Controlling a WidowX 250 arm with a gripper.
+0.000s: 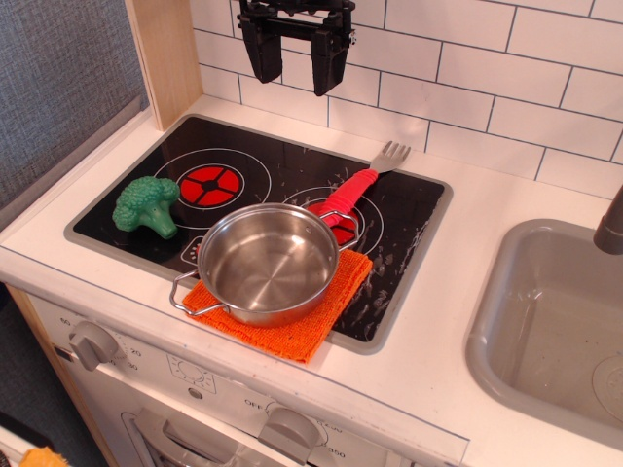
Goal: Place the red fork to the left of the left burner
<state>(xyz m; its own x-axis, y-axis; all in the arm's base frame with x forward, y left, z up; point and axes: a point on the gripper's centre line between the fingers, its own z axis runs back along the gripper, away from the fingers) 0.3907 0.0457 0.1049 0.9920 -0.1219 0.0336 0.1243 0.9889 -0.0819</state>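
Observation:
The red fork (356,185) lies on the black cooktop over the right burner, its ribbed red handle toward the pot and its grey tines (391,154) pointing to the back right. The left burner (211,183) is a red four-part disc with white rings on the left of the glass. My gripper (295,60) hangs open and empty high above the back of the cooktop, well above and to the left of the fork.
A steel pot (268,264) sits on an orange cloth (290,326) at the front of the cooktop, against the fork's handle end. A green toy broccoli (148,205) stands left of the left burner. A grey sink (555,321) is at right; a wooden post (165,53) is at back left.

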